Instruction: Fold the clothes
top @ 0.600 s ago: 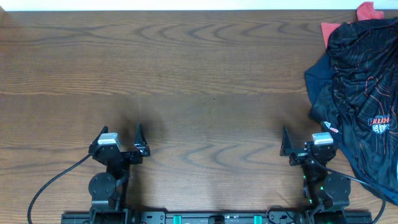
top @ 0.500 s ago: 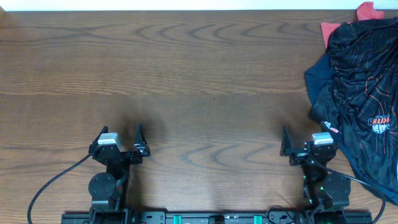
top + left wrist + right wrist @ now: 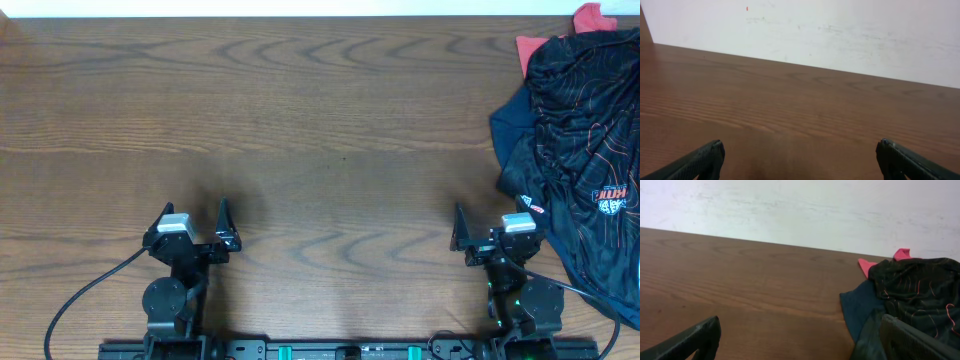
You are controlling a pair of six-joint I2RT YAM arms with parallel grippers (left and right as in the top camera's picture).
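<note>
Brown wood-grain table (image 3: 320, 120), with crumpled black contour-patterned T-shirt (image 3: 585, 140) heaped at its right edge; left gripper (image 3: 194, 212) and right gripper (image 3: 489, 214) at its front edge, both spread, empty; risk: pinching bunched layers together.

Table (image 3: 320, 120): is lying under everything, with the wall (image 3: 840, 30) standing behind its far edge.
T-shirt (image 3: 585, 130): is lying bunched at the table's far right corner, running down along its right edge.
Second garment (image 3: 510, 125): is lying on the table under the T-shirt, sticking out toward the table's middle.
Third cloth (image 3: 540, 45): is peeking out from under the T-shirt at the table's far edge.
Left gripper (image 3: 193, 212): is sitting at the table's near left.
Right gripper (image 3: 490, 215): is sitting at the table's near right, just beside the T-shirt.
</note>
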